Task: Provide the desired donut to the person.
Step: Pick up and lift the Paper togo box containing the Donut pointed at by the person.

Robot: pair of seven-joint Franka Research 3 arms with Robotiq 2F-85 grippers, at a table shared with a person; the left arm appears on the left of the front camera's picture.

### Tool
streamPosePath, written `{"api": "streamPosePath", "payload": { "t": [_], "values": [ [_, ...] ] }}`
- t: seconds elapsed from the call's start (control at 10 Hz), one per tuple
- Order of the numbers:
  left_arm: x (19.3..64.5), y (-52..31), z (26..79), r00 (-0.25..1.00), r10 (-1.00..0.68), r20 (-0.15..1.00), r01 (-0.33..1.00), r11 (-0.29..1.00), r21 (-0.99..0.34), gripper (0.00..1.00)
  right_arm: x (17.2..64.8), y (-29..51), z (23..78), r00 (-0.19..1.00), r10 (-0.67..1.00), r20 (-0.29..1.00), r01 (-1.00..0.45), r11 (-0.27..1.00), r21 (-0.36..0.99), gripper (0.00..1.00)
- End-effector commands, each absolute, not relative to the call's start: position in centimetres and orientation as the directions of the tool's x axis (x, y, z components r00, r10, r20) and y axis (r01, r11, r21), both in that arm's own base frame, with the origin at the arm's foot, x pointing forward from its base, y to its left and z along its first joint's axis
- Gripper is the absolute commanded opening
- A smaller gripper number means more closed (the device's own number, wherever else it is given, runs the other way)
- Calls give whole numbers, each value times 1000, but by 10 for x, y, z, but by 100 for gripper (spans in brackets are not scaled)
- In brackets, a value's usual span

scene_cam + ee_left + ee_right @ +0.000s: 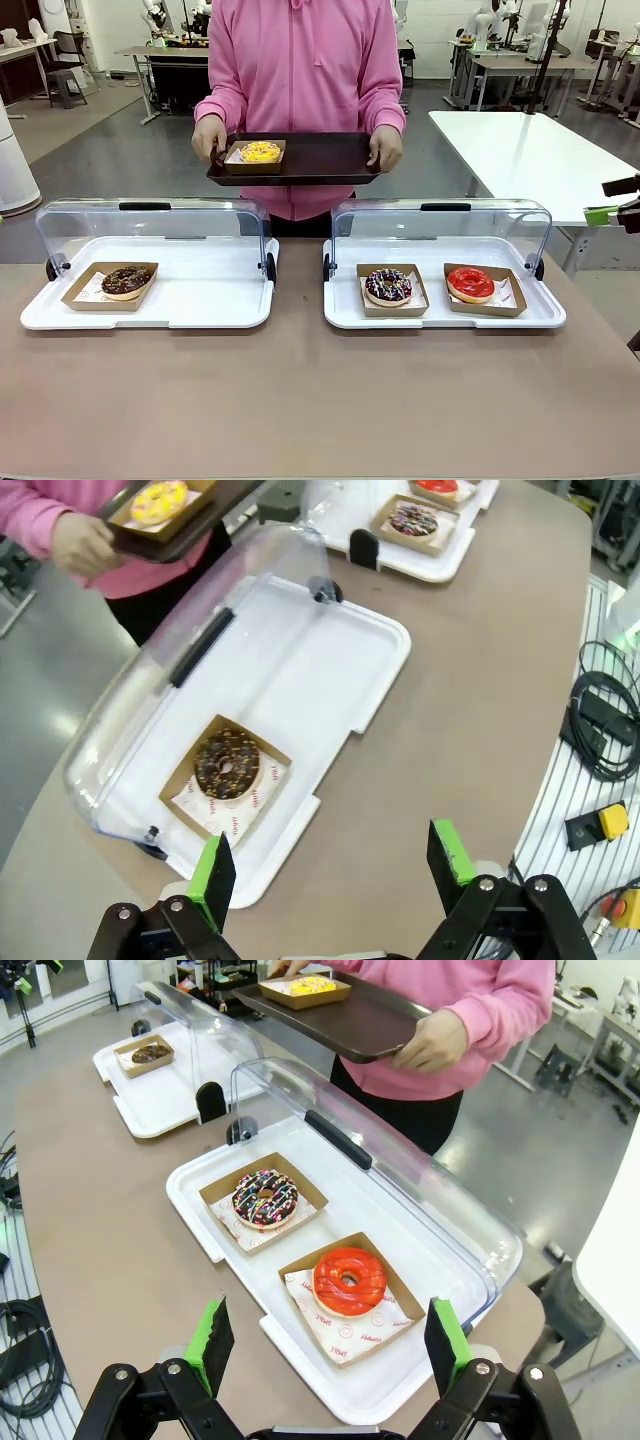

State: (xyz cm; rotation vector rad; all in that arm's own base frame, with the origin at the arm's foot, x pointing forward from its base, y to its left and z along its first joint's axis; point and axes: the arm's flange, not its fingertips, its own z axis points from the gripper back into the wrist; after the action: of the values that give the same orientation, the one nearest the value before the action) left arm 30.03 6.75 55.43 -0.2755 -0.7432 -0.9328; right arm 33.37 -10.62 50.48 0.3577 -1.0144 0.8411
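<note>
1. The person (pixel 300 60), in a soft pink sweatshirt at the far side, holds a flat, dark rectangular tray (pixel 320 158) with both hands. The yellow-iced ring donut (pixel 260 151) sits on its left part in a brown card boat.
2. Left white plastic case (pixel 200 290), clear curved lid raised, holds one chocolate-crumbed donut (pixel 126 280).
3. Right white case (pixel 440 310) holds a sprinkled chocolate donut (pixel 388 286) left of a glossy red donut (pixel 470 283).
4. Left gripper (pixel 330 865) and right gripper (pixel 328 1343) have green-padded jaws spread wide, holding nothing.
</note>
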Motion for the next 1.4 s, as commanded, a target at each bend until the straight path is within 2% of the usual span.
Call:
{"api": "streamPosePath", "payload": {
  "t": [0.0, 0.6, 1.2, 1.3],
  "values": [
    [292, 78, 509, 308, -585, 750, 814, 570, 110, 100, 337, -106, 502, 241, 433, 868, -765, 636, -105, 100],
    [304, 86, 499, 228, -543, 808, 804, 573, 158, 100, 337, -106, 502, 241, 433, 868, -765, 636, -105, 100],
    [317, 82, 498, 243, -591, 769, 837, 529, 142, 100, 337, -106, 502, 241, 433, 868, -765, 636, -105, 100],
    [329, 99, 525, 251, -560, 789, 818, 559, 137, 100, 337, -106, 502, 241, 433, 868, -765, 636, -105, 100]
  ]
}}
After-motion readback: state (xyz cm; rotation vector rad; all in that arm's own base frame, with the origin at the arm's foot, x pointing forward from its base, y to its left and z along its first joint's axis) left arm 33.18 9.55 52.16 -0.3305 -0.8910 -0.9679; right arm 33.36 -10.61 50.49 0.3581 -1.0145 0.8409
